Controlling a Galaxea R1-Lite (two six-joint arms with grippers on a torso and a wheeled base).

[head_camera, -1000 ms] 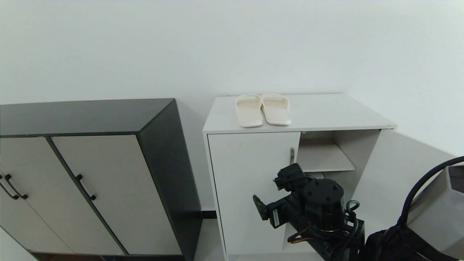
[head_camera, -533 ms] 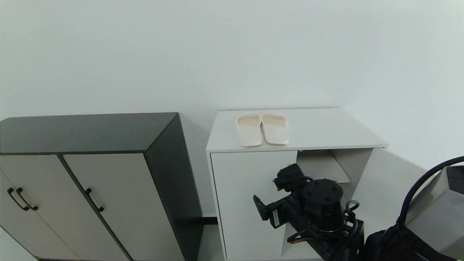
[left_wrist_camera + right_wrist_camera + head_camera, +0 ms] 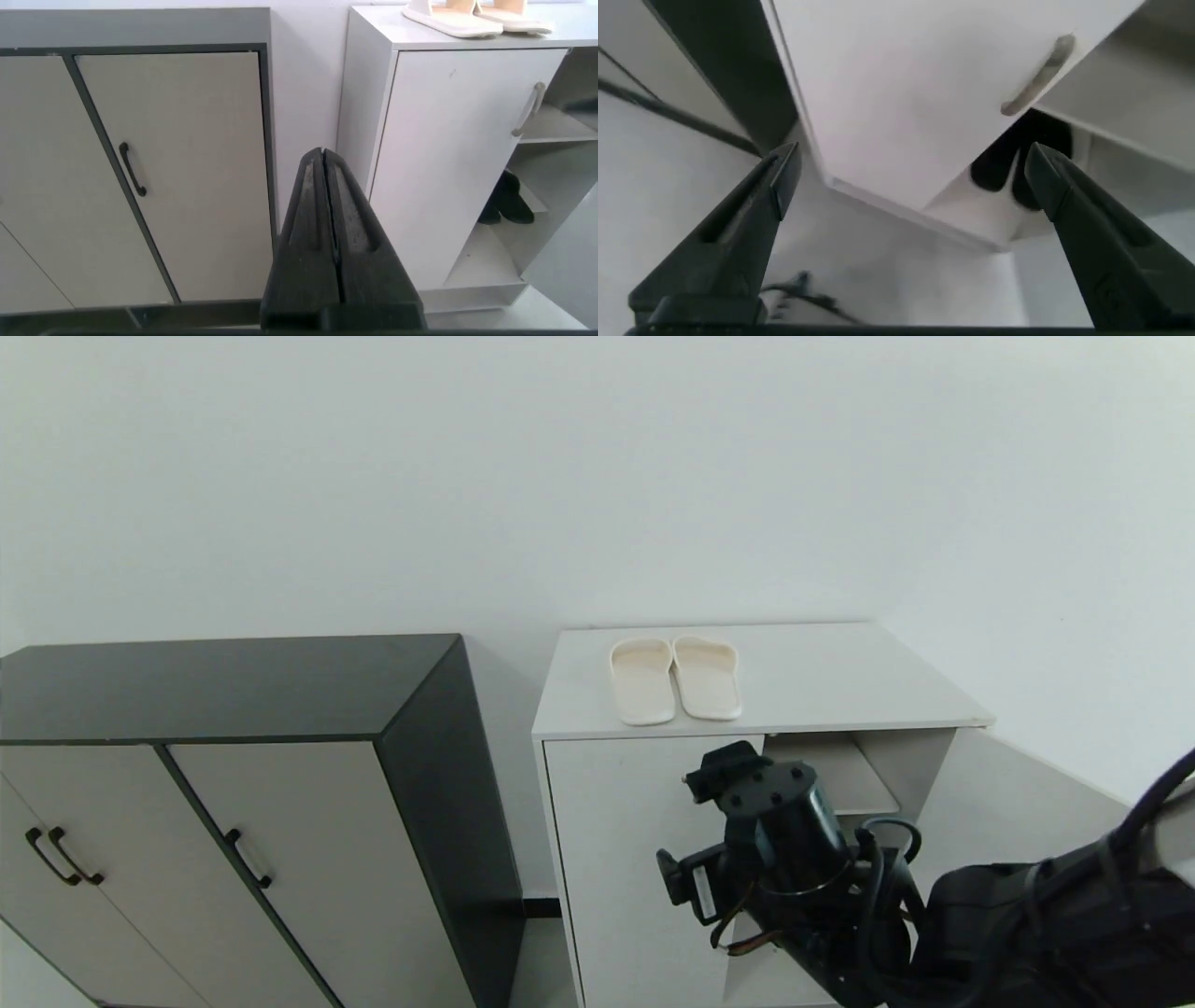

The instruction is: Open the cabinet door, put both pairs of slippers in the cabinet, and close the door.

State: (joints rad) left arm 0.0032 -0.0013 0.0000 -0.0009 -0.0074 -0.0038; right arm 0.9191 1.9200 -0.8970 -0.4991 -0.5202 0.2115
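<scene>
**Slippers on and in the white cabinet; right pincer wide open, left pincer closed**

A black cabinet [image 3: 233, 686] with three pale doors stands against the wall on the left. Just beside it, to the right, is the white cabinet [image 3: 840, 672]. The left door [image 3: 625, 840] of the white cabinet is shut; the right half stands open, with a shelf [image 3: 831, 784] showing inside near the top.

The right arm [image 3: 775, 840] is in front of the white cabinet, level with the door's free edge. The right pincer [image 3: 910, 154] has its fingers spread wide apart and holds nothing; it faces the lower part of the shut door and the open compartment beside it. The left pincer [image 3: 323, 154] has its fingers pressed together and holds nothing. It points at the gap between the two cabinets.

The cream slippers [image 3: 676, 678] lie side by side, touching, on top of the white cabinet near its front edge, above the shut door. The dark slippers [image 3: 506, 199] sit in the open lower compartment, below the shelf. The door handle [image 3: 528, 107] is upright, at the door's free edge.
</scene>
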